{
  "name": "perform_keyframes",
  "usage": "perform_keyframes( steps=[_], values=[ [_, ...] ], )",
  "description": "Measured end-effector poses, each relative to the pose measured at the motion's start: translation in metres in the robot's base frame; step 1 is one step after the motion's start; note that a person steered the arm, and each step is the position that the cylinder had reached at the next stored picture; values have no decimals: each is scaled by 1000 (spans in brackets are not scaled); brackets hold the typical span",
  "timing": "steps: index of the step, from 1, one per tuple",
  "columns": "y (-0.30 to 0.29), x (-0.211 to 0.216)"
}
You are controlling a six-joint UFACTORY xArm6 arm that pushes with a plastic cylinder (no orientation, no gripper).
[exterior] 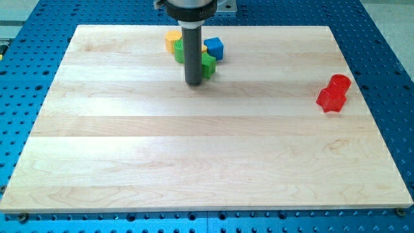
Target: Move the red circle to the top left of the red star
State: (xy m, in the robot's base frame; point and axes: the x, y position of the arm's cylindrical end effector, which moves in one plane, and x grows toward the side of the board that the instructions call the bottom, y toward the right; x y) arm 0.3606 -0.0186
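My tip (193,83), no hand on it, sits top centre by the green block (207,64); the red circle (339,83) already touches the red star's (330,100) upper right, so shifting it leftward remains.

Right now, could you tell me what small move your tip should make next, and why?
Probably slide my tip toward the view's right. It sits by the green block near the view's top, while the red circle touches the red star on its upper right, far across the board.
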Motion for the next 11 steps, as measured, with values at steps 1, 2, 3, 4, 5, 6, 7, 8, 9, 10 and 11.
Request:
perform_keyframes(
  steps=[1,2,3,4,5,6,7,8,9,10,11],
  values=[
    [28,-1],
    [92,18],
    [189,-23],
    [295,-36],
    [355,-6],
    [292,22],
    [203,39],
    [187,42],
    [255,24],
    [317,41],
    [303,120]
  ],
)
